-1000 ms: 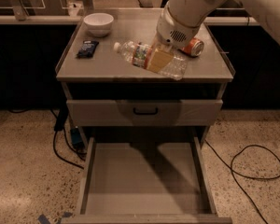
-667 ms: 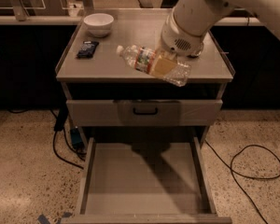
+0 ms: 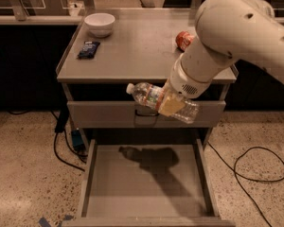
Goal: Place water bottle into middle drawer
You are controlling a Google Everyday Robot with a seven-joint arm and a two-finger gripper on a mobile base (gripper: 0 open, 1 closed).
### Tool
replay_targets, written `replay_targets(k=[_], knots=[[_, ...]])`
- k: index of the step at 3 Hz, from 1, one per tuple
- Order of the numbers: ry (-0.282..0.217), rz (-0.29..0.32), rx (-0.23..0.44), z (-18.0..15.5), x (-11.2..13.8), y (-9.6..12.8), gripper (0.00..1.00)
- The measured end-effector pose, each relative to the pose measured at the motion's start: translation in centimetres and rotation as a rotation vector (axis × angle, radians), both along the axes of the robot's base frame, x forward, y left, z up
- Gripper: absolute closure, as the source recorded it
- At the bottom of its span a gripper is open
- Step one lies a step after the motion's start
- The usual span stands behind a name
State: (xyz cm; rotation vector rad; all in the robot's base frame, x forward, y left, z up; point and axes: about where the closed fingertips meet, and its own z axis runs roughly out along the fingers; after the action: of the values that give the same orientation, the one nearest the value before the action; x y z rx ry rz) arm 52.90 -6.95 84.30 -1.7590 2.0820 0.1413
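The water bottle [image 3: 151, 97] is clear crinkled plastic with a white cap pointing left and a red-green label band. It hangs on its side in the air in front of the cabinet. My gripper [image 3: 170, 105] is shut on the water bottle around its middle, with tan fingers [image 3: 172, 104] across it. The white arm comes in from the upper right. The middle drawer [image 3: 146, 183] is pulled open below, a wide shallow grey tray with a bare floor. The bottle is above its rear part, and its shadow falls on the floor.
A closed grey drawer front with a black handle [image 3: 146, 117] sits just behind the bottle. On the cabinet top stand a white bowl [image 3: 100, 24], a dark snack packet [image 3: 88, 49] and a red soda can [image 3: 183, 39]. Black cables [image 3: 255, 167] lie on the speckled floor.
My gripper has lifted the bottle off the cabinet top and carried it forward and down, so it now hangs in front of the upper drawer front, above the open drawer.
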Motion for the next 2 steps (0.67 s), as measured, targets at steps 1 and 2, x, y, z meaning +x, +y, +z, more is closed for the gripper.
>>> replay_targets(k=[1,2], knots=[[0.048,0.019,0.045,-2.58,-1.37,-0.91,1.0],[0.054,0.024,0.049,-3.09,-1.53,-0.96,1.0]])
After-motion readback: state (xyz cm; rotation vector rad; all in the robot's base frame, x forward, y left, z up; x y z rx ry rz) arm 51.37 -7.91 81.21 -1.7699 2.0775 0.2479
